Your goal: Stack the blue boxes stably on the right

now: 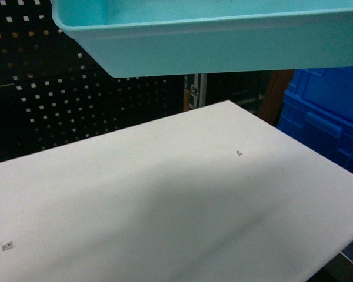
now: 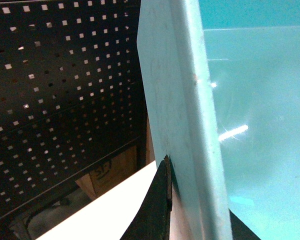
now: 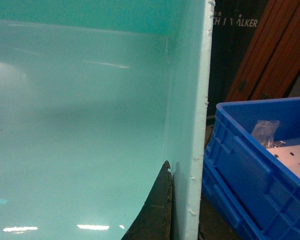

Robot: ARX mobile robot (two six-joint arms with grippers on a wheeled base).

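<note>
gripping the turquoise bin at opposite ends, both arms hold it in the air above the white table: in the left wrist view a dark finger of the left gripper presses the outside of the bin's rim with the wall pinched between the jaws, and in the right wrist view a dark finger of the right gripper lies against the inside of the end wall, closed on it likewise. neither gripper shows in the head view, only the bin's open inside, near rim and sloped wall at the top. the bin rides open side up and roughly level, its long axis running left to right across the head view. the step in hand looks like the carry toward the right, where a royal-blue crate sits just beside the bin's right end, holding a small plastic bag. next, the pair should move together, keep the bin level, and lower it squarely. behind the table stands a dark pegboard
</note>
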